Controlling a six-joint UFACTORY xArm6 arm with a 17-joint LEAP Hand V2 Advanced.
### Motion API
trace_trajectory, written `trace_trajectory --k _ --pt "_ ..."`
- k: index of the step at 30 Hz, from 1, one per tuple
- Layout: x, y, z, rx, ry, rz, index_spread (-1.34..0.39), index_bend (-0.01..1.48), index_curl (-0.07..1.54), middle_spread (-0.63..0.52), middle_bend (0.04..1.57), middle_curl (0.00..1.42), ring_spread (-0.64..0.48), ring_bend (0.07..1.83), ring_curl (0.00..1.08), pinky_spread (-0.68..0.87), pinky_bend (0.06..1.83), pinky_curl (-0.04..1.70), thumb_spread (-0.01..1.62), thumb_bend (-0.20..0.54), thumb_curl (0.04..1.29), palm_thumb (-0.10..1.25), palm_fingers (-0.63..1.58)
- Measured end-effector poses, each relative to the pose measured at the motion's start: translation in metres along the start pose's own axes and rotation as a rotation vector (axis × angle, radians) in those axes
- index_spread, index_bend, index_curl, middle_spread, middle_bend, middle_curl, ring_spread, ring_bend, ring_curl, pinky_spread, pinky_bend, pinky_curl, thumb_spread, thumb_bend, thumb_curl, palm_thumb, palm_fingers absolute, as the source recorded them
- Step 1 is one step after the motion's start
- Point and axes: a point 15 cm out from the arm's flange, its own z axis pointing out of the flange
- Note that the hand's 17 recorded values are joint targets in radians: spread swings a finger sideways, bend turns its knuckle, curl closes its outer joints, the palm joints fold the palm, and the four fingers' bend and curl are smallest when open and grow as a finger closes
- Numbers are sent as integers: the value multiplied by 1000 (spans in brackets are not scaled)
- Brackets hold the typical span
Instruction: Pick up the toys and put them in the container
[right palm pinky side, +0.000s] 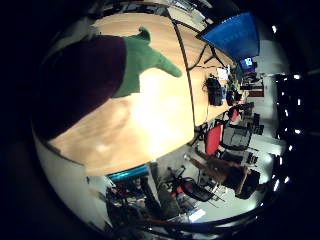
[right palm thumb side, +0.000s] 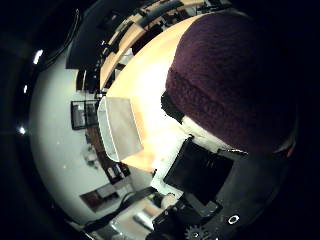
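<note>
We are looking at a dark purple plush aubergine toy with a green felt leafy cap (right palm pinky side: 95, 75), and it is filling much of both palm views, so it is sitting close against the palm. The white and black hand (right palm thumb side: 200, 185) is showing beside the toy's purple body, parts of it touching the plush, but we cannot tell whether the fingers are curling round it. Beyond the toy the pale wooden worktop (right palm pinky side: 145, 125) is spreading out. In the thumb side view, at about nine o'clock of the toy, a pale grey rectangular open container (right palm thumb side: 120, 127) is standing on the worktop near its edge, apart from the toy.
</note>
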Motion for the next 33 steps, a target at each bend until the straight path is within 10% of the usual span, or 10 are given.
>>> trace_trajectory --k 33 --pt "-268 -11 -37 55 -9 -365 -308 1044 812 -203 1265 828 -224 1396 743 -240 1322 773 1428 -6 185 613 1119"
